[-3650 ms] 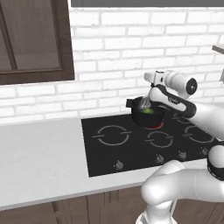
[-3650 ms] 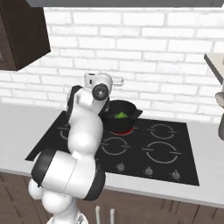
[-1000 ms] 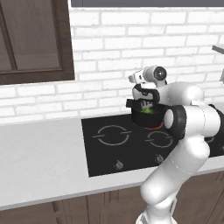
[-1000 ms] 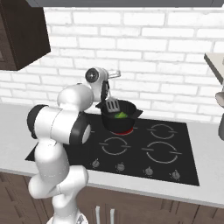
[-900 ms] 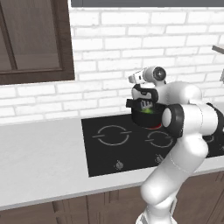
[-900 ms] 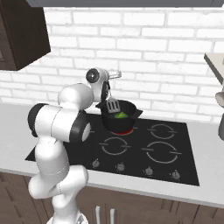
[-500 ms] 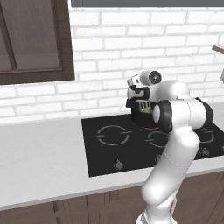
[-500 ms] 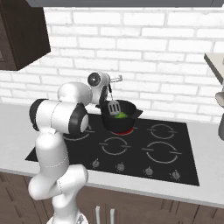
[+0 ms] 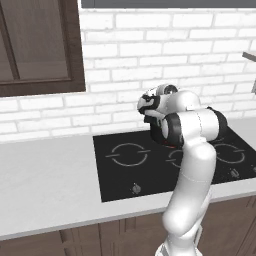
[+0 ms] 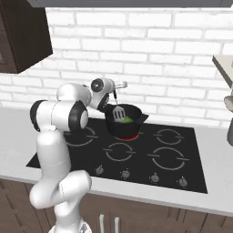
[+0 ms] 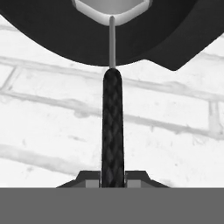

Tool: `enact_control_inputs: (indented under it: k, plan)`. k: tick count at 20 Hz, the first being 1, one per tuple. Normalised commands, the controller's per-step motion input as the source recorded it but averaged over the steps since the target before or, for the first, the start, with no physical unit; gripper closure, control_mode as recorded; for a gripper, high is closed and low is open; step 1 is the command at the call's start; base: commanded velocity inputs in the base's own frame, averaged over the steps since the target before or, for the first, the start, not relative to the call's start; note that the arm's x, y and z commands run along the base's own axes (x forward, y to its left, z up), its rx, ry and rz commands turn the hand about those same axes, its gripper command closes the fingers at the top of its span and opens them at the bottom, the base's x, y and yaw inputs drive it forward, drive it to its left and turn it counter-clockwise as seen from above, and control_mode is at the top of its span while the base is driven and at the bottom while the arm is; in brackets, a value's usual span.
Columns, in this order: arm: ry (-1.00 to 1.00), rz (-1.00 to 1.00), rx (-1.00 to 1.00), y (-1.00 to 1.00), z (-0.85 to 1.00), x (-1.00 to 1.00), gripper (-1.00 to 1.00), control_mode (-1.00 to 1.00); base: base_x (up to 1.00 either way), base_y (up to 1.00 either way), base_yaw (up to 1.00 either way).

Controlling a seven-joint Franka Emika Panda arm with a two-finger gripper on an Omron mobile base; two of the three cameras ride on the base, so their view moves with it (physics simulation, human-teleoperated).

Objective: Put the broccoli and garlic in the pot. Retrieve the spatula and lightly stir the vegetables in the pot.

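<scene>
Spatula (image 10: pixel 119 112): one, jaws clamped on its handle, head in the one pot (image 10: pixel 124 120) mid-frame; one broccoli (image 10: pixel 127 120). Arm swung left since earlier.

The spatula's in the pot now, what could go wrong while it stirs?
1. The pot is small and sits free on the back burner of the cooktop; a sideways push from the spatula could slide or tip it.
2. The broccoli lies beside the spatula head, so a strong sweep might flick it out.
3. The gripper pinches only the end of the thin handle, so the spatula may twist.
</scene>
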Motion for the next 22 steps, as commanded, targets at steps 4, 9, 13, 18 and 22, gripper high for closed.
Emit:
enact_control_inputs:
  k: [4,9,13,18,22]
  plan:
    - [-0.04,-0.01,0.0,-0.3,-0.4,0.0,1.0,-1.0,0.0,0.0,0.0]
    - [-0.05,-0.03,0.01,-0.39,-0.4,-0.02,1.0,-1.0,0.0,0.0,0.0]
    - [0.0,-0.05,0.0,-0.4,-0.19,-0.05,1.0,-1.0,0.0,0.0,0.0]
    - [-0.08,0.0,0.0,-0.23,-0.42,0.12,1.0,-1.0,0.0,0.0,0.0]
    - [-0.21,0.0,0.0,-0.3,-0.14,0.17,1.0,-1.0,0.0,0.0,0.0]
